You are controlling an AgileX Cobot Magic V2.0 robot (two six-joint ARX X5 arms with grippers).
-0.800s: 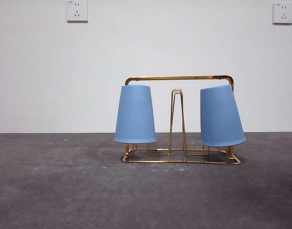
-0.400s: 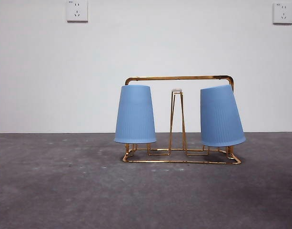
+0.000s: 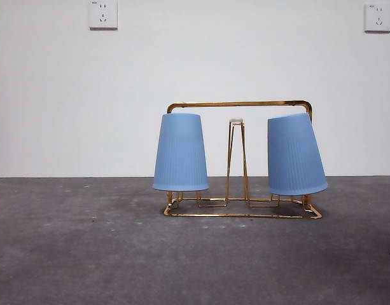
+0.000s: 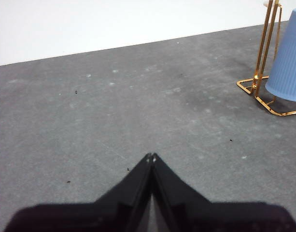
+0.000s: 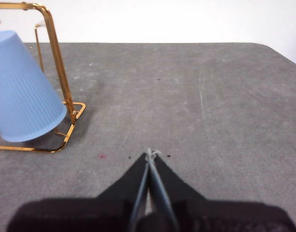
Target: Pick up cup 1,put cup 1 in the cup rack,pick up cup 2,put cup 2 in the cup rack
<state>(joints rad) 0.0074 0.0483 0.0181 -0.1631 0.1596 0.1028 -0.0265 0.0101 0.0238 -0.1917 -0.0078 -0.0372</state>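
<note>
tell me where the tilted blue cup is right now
In the front view, the tilted blue cup hangs upside down at the right end of the gold wire cup rack, right of the bare centre peg.

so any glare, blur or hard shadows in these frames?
Front view: even, flat light; both blue cups and the cup rack sharp, only a faint soft shadow under the rack. Left wrist view: left gripper near and dark, table sharp. Right wrist view: right gripper likewise dark, no glare; cup slightly soft at the edge.
</note>
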